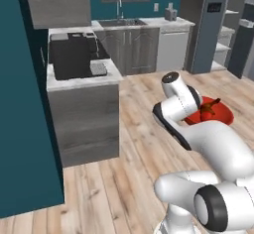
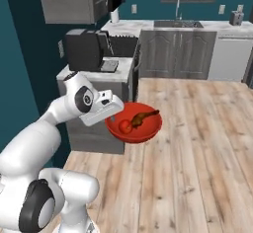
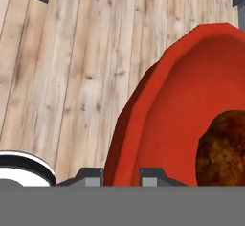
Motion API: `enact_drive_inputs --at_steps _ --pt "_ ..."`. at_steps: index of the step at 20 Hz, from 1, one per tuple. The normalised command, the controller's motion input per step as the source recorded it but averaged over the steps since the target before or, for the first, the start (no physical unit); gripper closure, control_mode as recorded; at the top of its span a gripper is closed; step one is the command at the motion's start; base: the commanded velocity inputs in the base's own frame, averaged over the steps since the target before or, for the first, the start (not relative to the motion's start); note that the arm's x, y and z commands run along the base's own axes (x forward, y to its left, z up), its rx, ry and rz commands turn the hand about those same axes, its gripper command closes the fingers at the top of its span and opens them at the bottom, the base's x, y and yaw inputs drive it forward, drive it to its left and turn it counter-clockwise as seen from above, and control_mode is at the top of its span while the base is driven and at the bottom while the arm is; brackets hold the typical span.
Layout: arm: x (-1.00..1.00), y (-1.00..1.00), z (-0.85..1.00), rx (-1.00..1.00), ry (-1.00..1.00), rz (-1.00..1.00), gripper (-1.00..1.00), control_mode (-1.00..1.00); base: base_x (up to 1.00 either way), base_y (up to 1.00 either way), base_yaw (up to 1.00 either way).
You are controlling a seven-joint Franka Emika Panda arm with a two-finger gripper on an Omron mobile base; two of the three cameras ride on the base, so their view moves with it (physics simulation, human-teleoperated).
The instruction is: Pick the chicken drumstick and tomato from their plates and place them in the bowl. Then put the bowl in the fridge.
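My gripper (image 3: 122, 175) is shut on the near rim of the red-orange bowl (image 3: 177, 100), which I hold in the air over the wooden floor. The bowl (image 2: 148, 131) sticks out ahead of the gripper (image 2: 111, 117) at about counter height. Inside it lie the dark brown chicken drumstick (image 2: 144, 117) and the small red tomato (image 2: 125, 126). The hand view catches the drumstick (image 3: 224, 148) at its right edge. From the left base view the bowl (image 1: 222, 115) and drumstick (image 1: 211, 107) peek out behind my forearm. The dark blue-grey fridge (image 1: 211, 34) stands at the far right with its door swung open and white shelves (image 1: 232, 22) showing.
A grey counter block (image 1: 84, 109) with a black appliance (image 1: 74, 54) stands to the left, close beside the bowl in the right base view. A teal wall (image 1: 20, 104) runs along the left. The sink counter (image 2: 178, 27) lines the back wall. Wooden floor (image 2: 197, 143) stretches ahead.
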Motion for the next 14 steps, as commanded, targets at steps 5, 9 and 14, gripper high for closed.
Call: enact_drive_inputs --at_steps 5,9,14 --pt "0.0 0.0 0.0 0.0 0.0 0.0 1.0 1.0 0.91 -0.21 0.04" --pt "0.0 0.0 0.0 0.0 0.0 0.0 1.0 1.0 0.69 -0.24 -0.15" --pt "0.0 0.0 0.0 0.0 0.0 0.0 1.0 1.0 0.63 -0.23 -0.22"
